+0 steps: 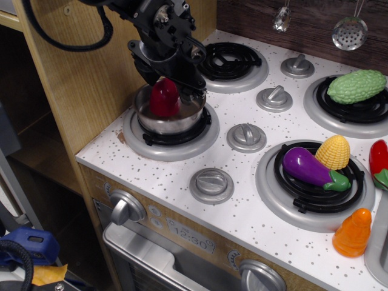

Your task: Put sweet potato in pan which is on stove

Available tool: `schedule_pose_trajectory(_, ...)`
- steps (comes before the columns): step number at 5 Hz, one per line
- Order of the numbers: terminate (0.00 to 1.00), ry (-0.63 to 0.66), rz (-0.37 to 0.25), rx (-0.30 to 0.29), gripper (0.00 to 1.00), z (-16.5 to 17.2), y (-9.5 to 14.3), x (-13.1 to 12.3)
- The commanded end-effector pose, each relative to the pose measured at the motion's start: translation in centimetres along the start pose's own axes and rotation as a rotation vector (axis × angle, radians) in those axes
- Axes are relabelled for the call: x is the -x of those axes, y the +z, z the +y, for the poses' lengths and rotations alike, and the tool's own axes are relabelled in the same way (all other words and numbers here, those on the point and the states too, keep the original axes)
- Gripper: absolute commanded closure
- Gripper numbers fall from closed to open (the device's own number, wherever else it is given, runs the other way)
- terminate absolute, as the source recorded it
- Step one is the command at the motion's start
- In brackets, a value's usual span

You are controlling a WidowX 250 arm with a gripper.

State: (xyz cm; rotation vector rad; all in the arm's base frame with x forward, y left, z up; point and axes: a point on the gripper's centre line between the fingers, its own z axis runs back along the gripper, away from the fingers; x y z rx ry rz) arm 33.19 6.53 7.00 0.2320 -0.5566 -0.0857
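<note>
The arm reaches in from the upper left. The gripper [170,82] points downward, jaws clamped on a load.

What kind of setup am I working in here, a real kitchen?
Most likely a toy play kitchen, not a real one: a speckled white stove with coil burners and grey knobs, plastic food like the eggplant and corn, and a small pan.

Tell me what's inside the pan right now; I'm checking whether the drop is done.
The sweet potato sits low in the pan, the gripper directly above it. The pan's floor and whether the fingers still grip are hidden.
</note>
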Motion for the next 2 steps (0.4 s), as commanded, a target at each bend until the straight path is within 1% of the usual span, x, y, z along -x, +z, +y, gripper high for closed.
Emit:
schedule_pose_trajectory(1,0.00,0.000,-0.048,-0.001,0.00,0.39,1.00,-1.10)
schedule_pose_trajectory(2,1.00,0.000,-0.048,-0.001,0.00,0.39,1.00,-1.10)
